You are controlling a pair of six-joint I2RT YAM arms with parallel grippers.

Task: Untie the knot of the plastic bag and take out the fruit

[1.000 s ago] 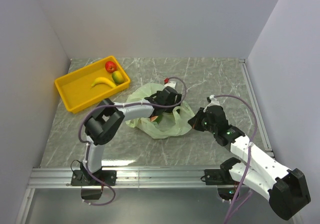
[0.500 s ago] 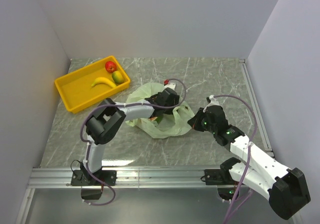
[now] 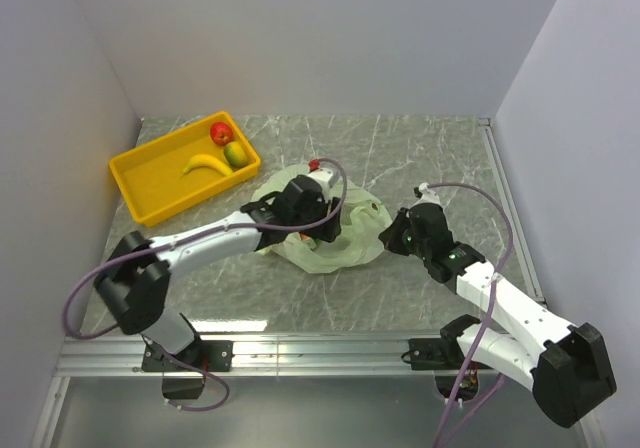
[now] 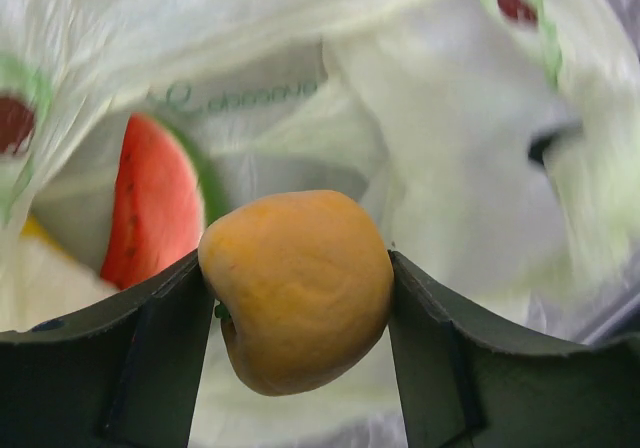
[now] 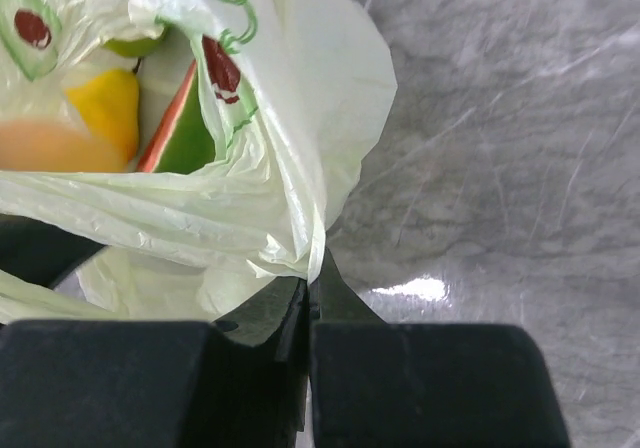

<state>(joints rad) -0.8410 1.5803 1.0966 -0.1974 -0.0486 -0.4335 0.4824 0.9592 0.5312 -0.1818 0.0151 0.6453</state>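
The pale green plastic bag (image 3: pixel 348 236) lies open on the table's middle; its knot does not show. My left gripper (image 3: pixel 303 226) hangs over the bag's mouth, shut on a small orange fruit (image 4: pixel 295 288) pressed between both fingers (image 4: pixel 140 358). Behind it, inside the bag (image 4: pixel 450 118), lies a red watermelon slice (image 4: pixel 155 213). My right gripper (image 3: pixel 392 238) is shut on the bag's right edge (image 5: pixel 300 238), pinching the film at its tips (image 5: pixel 312 278). Through the bag's mouth the right wrist view shows the watermelon slice (image 5: pixel 185 128), a yellow fruit (image 5: pixel 105 108) and a green fruit (image 5: pixel 135 46).
A yellow tray (image 3: pixel 140 183) stands at the back left with a red apple (image 3: pixel 221 131), a green-red mango (image 3: pixel 235 154) and a banana (image 3: pixel 205 164) in it. White walls close in the table on the left, back and right.
My left arm has swung out to the left and drawn its gripper back from deep in the bag, now closed on the orange fruit. The right gripper keeps its hold on the bag.
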